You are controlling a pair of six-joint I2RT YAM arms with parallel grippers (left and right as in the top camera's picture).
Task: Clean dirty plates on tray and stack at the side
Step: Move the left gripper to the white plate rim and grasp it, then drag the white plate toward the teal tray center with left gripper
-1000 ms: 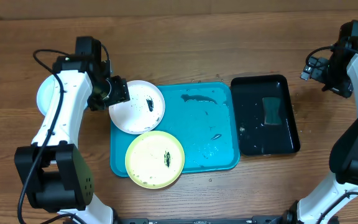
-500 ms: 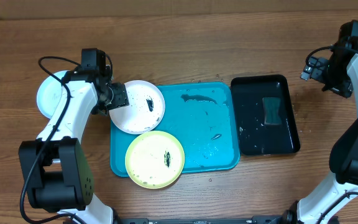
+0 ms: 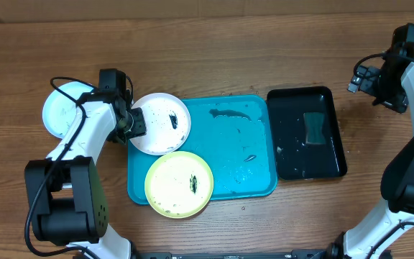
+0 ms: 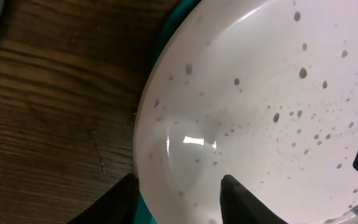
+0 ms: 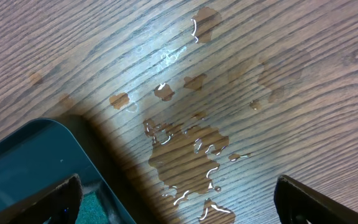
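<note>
At the left rim of the large turquoise rectangular plastic tray (image 3: pixel 228 155), the left gripper (image 3: pixel 134 122) stands astride the edge of the small round white plate (image 3: pixel 160 124). One finger is outside the lip and one is over the inner face, with the jaws partway in. I cannot tell whether the pads actually press the plate.

The plate looks glossy and hard, with a low, sloping lip. A pinch on one edge may slip off, or the plate may swing down and drop as it lifts. Its near edge meets the small round pale yellow plate (image 3: pixel 179 184), and I cannot tell which lies on top. A careless lift could drag the yellow plate, which already overhangs the tray's front rim and might tip onto the brown wood-grain table (image 3: pixel 192 43).

The white plate carries grey specks and a dark streak; the yellow one has a dark smear at its centre. The tray is smooth plastic with rounded corners, a raised rim and wet smudges. A third small round pale plate (image 3: pixel 54 115) sits on the wood at the far left, partly hidden by the left arm. The smaller glossy black rectangular tray (image 3: pixel 304 155) holds a greenish sponge (image 3: pixel 313 128).

The right gripper (image 5: pixel 179 193) is wide open and empty, above shiny water puddles (image 5: pixel 191 155) on the wood beside the black tray's corner
</note>
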